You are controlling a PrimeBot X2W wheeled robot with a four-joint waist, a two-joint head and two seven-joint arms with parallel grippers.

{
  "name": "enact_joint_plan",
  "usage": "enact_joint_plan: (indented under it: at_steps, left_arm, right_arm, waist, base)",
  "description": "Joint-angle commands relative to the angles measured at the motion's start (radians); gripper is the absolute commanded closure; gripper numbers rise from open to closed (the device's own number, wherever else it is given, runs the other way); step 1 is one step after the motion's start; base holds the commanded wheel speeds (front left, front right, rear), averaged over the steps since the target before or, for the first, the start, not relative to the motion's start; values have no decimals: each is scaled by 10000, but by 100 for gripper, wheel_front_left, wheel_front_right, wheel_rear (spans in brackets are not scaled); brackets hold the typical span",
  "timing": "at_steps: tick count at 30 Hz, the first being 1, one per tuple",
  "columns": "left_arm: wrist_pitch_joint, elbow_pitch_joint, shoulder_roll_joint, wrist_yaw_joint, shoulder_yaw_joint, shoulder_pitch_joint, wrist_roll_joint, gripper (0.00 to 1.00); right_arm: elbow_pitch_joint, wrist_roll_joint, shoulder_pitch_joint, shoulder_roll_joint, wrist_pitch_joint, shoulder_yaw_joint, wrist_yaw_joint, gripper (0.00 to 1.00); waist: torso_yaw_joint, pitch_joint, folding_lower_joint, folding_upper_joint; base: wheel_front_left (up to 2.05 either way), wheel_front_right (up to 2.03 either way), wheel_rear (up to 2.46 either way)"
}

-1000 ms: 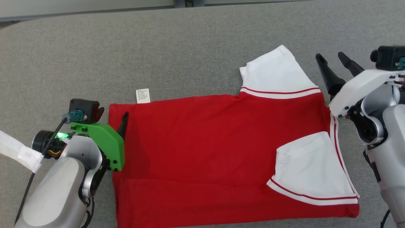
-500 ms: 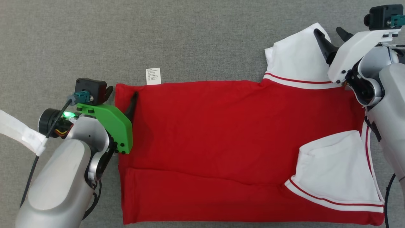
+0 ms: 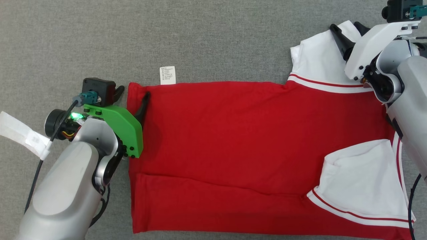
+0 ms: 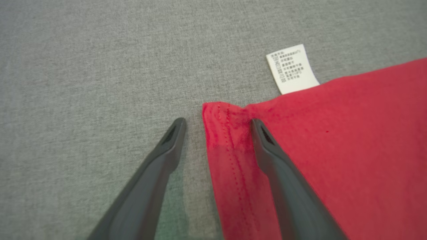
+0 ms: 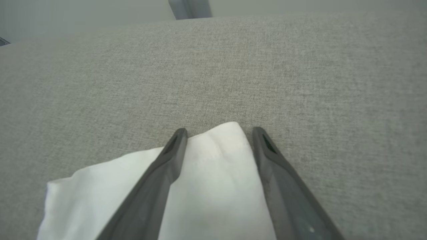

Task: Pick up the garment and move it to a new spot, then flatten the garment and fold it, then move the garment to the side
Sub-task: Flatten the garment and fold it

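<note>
The garment is a red shirt with white sleeves, lying flat on the grey cloth surface. My left gripper is open at its far left hem corner. In the left wrist view that gripper straddles the red corner, one finger on the cloth and one on the bare surface. My right gripper is open over the tip of the far white sleeve. From the right wrist, the sleeve tip lies between the spread fingers of that gripper. The near sleeve is folded onto the red body.
A white care label sticks out from the garment's far edge, close to my left gripper. Bare grey surface stretches beyond the garment. The surface's back edge and a pale wall show in the right wrist view.
The head camera has shifted, sliding the whole picture. My right gripper has come from beside the far sleeve to over its tip. My left gripper stays at the hem corner.
</note>
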Motion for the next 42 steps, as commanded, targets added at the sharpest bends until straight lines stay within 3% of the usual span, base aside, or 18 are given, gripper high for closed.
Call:
enact_joint_plan:
  at_steps: [1, 2, 4, 5, 7, 8, 9, 19, 32, 42]
  left_arm:
    - [22, 179, -47, -38, -48, -83, 2, 0]
    - [-19, 232, -57, -60, -40, -91, -31, 0]
    - [-89, 319, -74, -92, -18, -130, -76, 0]
    - [-114, 367, -72, -106, -21, -141, -82, 0]
    - [-146, 474, -96, -125, -20, -172, -126, 21]
    - [-161, 527, -96, -140, -19, -185, -150, 91]
    - [-184, 559, -88, -154, -22, -191, -162, 100]
    - [-503, 922, 185, -290, 104, -319, -215, 100]
    - [-71, 1607, 532, -674, 17, 88, -603, 100]
    - [1176, 2108, 526, -1419, -507, -307, -1246, 100]
  right_arm:
    - [135, 109, 58, 15, -14, 176, 5, 13]
    - [156, 189, 30, 11, -48, 282, 5, 49]
    - [185, 328, 11, 8, -95, 491, 5, 73]
    - [196, 389, 4, -3, -122, 565, 5, 98]
    - [216, 498, -17, -28, -180, 743, 5, 100]
    - [221, 565, -28, -45, -223, 836, 5, 100]
    - [212, 623, -30, -60, -288, 909, 5, 100]
    - [298, 1307, 18, -121, -1656, 1392, 5, 100]
    - [400, 2164, 468, -301, -2394, 2244, 5, 100]
    - [-98, 2981, 869, -594, -2249, 3171, 5, 100]
  waist:
    - [-20, -11, -1, 0]
    - [-36, -23, -1, 0]
    - [-68, -55, -1, 0]
    - [-82, -71, -1, 0]
    - [-115, -100, -1, 0]
    - [-128, -122, -1, 0]
    - [-137, -141, -1, 0]
    - [-202, -719, -1, 0]
    - [-577, -1944, -1, 0]
    - [-758, -2856, -1, 0]
  base:
    - [0, 0, 0]
    - [0, 0, 0]
    - [0, 0, 0]
    - [0, 0, 0]
    - [0, 0, 0]
    - [0, 0, 0]
    - [0, 0, 0]
    - [0, 0, 0]
    - [0, 0, 0]
    - [0, 0, 0]
